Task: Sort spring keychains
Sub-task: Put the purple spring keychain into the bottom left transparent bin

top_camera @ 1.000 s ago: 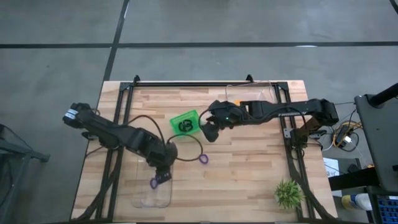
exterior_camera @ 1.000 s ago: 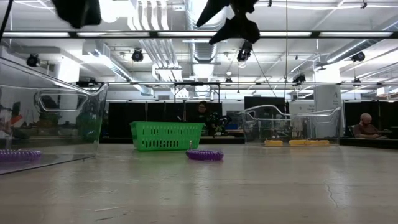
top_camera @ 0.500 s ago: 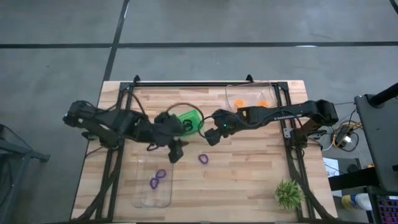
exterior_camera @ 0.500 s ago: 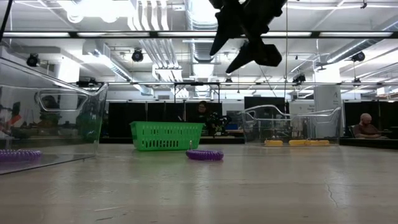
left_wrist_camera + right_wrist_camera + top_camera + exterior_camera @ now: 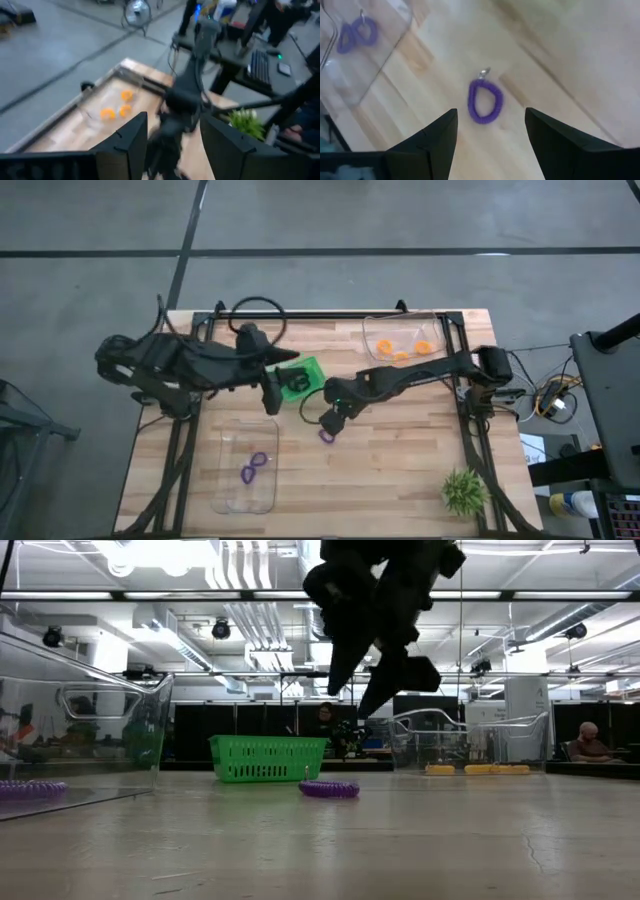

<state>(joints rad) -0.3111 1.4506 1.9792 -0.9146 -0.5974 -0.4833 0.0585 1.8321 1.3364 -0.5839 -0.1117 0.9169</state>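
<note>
A purple spring keychain (image 5: 326,436) lies flat on the wooden table; it also shows in the right wrist view (image 5: 484,102) and the low view (image 5: 329,789). My right gripper (image 5: 331,420) hangs open just above it, touching nothing (image 5: 490,145). My left gripper (image 5: 270,395) is open and empty (image 5: 172,145), beside the green bin (image 5: 300,376), which holds black keychains (image 5: 293,385). Two purple keychains (image 5: 253,467) lie in the near-left clear bin (image 5: 245,498). Orange keychains (image 5: 402,349) lie in the far-right clear bin (image 5: 405,322).
A small green spiky plant (image 5: 463,492) stands at the near right corner. Bare wood lies between the near clear bin and the plant. The green bin (image 5: 268,758) stands behind the purple keychain in the low view. People sit in the room beyond the table.
My left gripper has gone up and toward the far edge, from over the near-left clear bin to beside the green bin; a second purple keychain now lies in that bin. My right gripper has gone toward the near-left and down, to just above the purple keychain on the table.
</note>
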